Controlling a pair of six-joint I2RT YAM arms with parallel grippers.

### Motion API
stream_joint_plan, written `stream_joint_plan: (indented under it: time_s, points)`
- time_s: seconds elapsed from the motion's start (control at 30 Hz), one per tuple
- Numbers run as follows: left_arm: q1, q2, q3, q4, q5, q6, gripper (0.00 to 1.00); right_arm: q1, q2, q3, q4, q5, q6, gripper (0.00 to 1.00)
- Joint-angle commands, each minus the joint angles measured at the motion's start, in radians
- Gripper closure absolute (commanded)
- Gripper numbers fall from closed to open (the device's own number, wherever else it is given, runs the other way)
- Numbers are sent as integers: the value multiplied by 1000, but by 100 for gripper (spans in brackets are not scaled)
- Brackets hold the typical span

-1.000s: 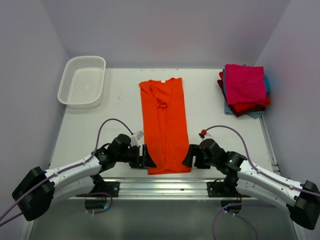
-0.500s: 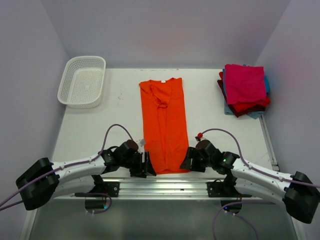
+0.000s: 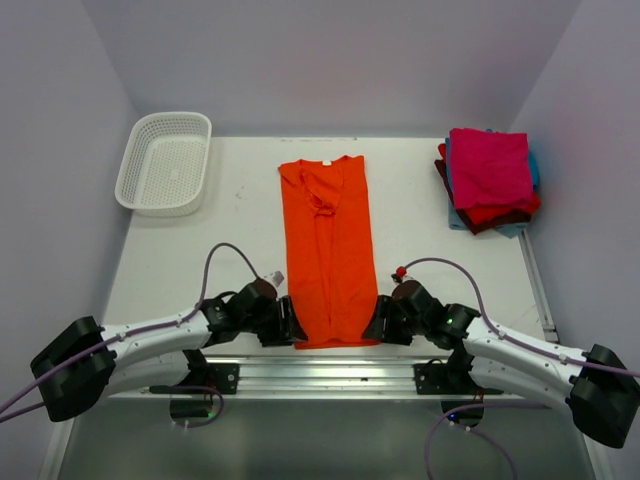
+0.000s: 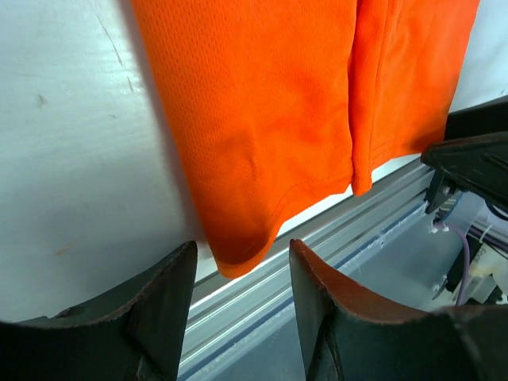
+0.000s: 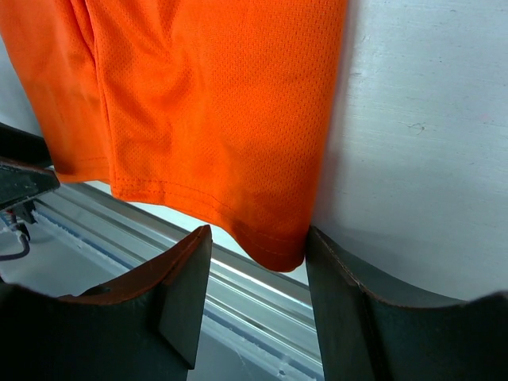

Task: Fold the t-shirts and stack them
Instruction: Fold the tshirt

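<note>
The bright orange t-shirt (image 3: 330,250) lies folded into a long strip down the middle of the table, its hem at the near edge. My left gripper (image 3: 292,330) is open at the hem's left corner, which hangs between its fingers (image 4: 238,254). My right gripper (image 3: 376,325) is open at the hem's right corner, which hangs between its fingers (image 5: 278,254). A stack of folded t-shirts (image 3: 488,180), magenta-pink on top over red, dark maroon and light blue, sits at the far right.
A white lattice basket (image 3: 165,162) stands at the far left corner. The aluminium rail (image 3: 330,372) runs along the near table edge under the hem. Purple walls enclose the table on three sides.
Both grippers have moved down and inward to the shirt's near hem corners. The shirt's hem has stayed in place at the near edge.
</note>
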Motion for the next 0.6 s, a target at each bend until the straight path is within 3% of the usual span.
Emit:
stream_joint_plan:
  time_s: [0.0,0.17,0.37,0.43,0.57]
  points:
    - [1,42,-25,-81,-188,34,44,-1,-4,-9,-21,18,-5,46]
    - [1,131,-22,-29,-130,45,44,-1,-9,-4,-41,25,-10,46]
    - [-13,142,-61,14,-40,34,55,-3,-5,-15,-27,25,-4,56]
    - [-26,154,-81,33,-24,31,64,-3,9,-18,-12,24,-5,64]
    - [-30,163,-88,50,-12,36,90,-1,25,-21,7,12,-7,100]
